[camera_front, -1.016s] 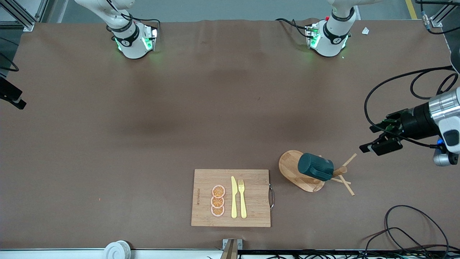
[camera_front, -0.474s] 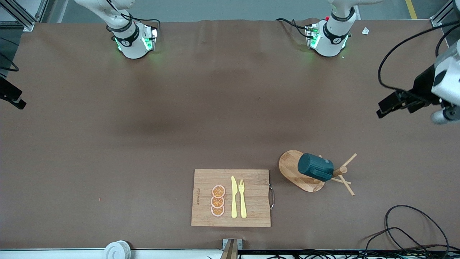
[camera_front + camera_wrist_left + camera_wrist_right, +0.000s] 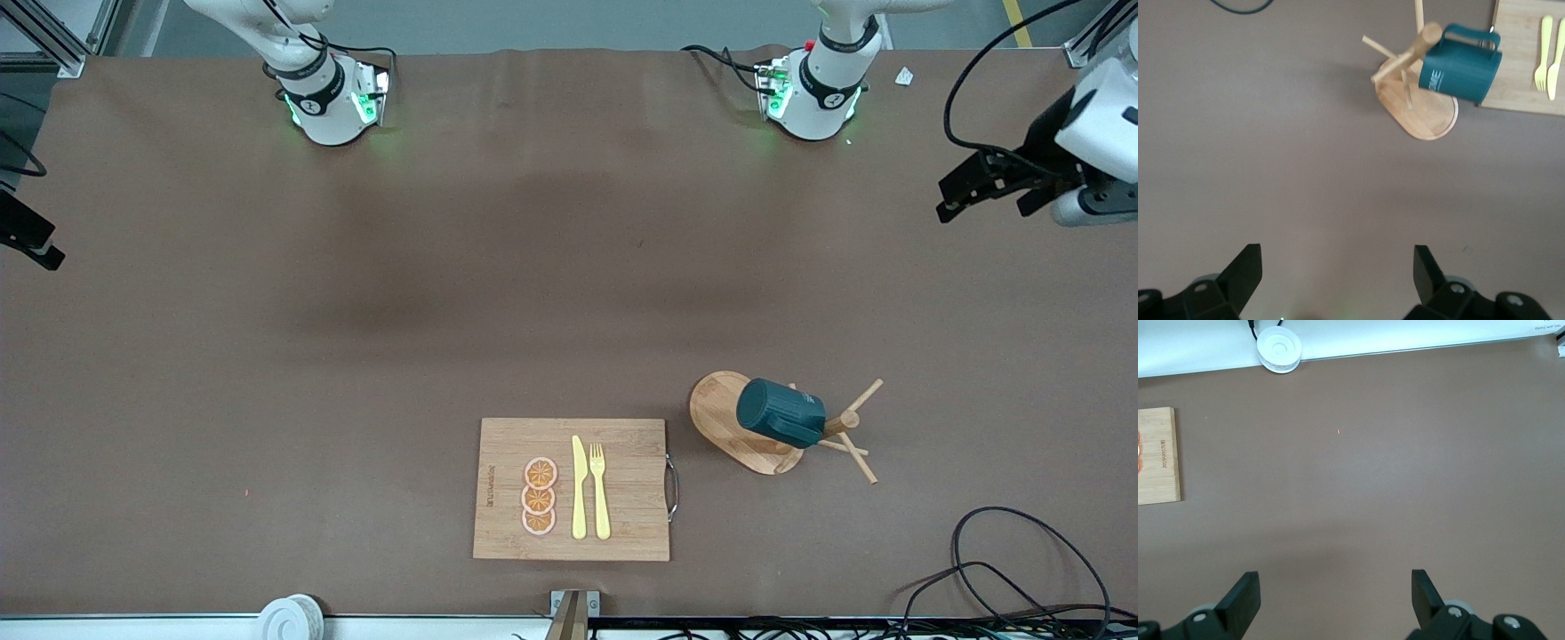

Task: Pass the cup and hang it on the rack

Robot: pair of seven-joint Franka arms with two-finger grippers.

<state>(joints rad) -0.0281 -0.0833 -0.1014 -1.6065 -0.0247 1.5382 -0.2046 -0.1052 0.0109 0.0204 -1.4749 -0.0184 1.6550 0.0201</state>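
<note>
The dark teal cup [image 3: 782,413] hangs tilted on a peg of the light wooden rack [image 3: 718,407], its mouth over the peg. In the left wrist view the cup [image 3: 1461,63] and the rack [image 3: 1425,117] show the same way. My left gripper [image 3: 982,200] is open and empty, up in the air over the table at the left arm's end, well apart from the rack. Its fingers [image 3: 1245,267] frame bare table. My right gripper [image 3: 1335,587] is open and empty over bare table at the right arm's end.
A bamboo cutting board [image 3: 622,524] beside the rack carries a yellow knife [image 3: 579,489], a fork [image 3: 600,489] and orange slices [image 3: 539,496]. A white roll [image 3: 289,618] sits at the near edge. Black cables [image 3: 1022,569] lie at the near corner.
My left gripper has drawn away from the rack and risen toward the robots' side of the table. The cup stays hanging on the peg. The right arm has not moved.
</note>
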